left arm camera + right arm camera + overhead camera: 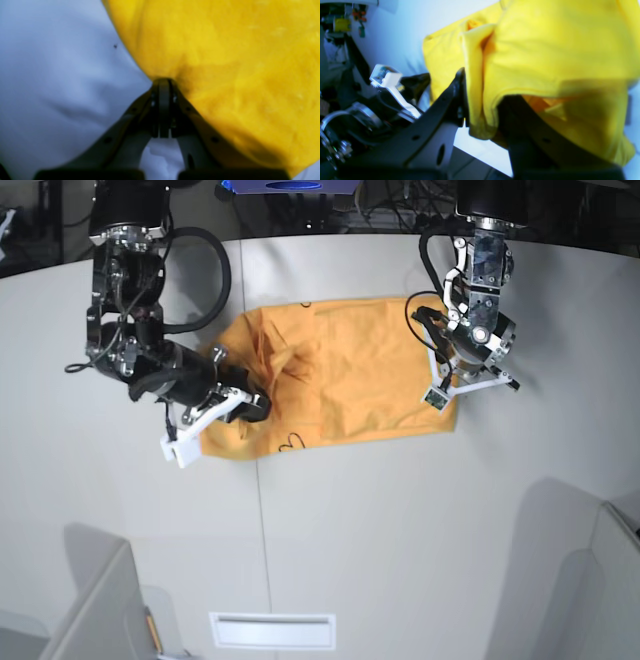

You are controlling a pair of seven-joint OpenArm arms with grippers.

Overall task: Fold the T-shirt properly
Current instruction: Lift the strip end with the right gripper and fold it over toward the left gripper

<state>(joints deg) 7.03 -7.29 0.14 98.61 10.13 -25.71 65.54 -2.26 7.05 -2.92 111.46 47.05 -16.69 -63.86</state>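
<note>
The orange-yellow T-shirt (340,375) stretches mostly smooth across the middle of the pale table (330,530), bunched only at its left end. Small dark squiggles show at its near and far edges. My right gripper (252,405) is at the shirt's left end. In the right wrist view it (480,100) is shut on a bunched fold of the T-shirt (545,50), which drapes over and hides one finger. My left gripper (440,350) is at the shirt's right edge. In the left wrist view its jaws (163,83) are pressed together at the puckered rim of the T-shirt (225,62).
A white slot plate (272,630) sits near the table's front edge. Grey dividers stand at the front left (95,600) and front right (590,580). Dark equipment lines the back edge. The other arm's white-tipped wrist (387,80) shows in the right wrist view.
</note>
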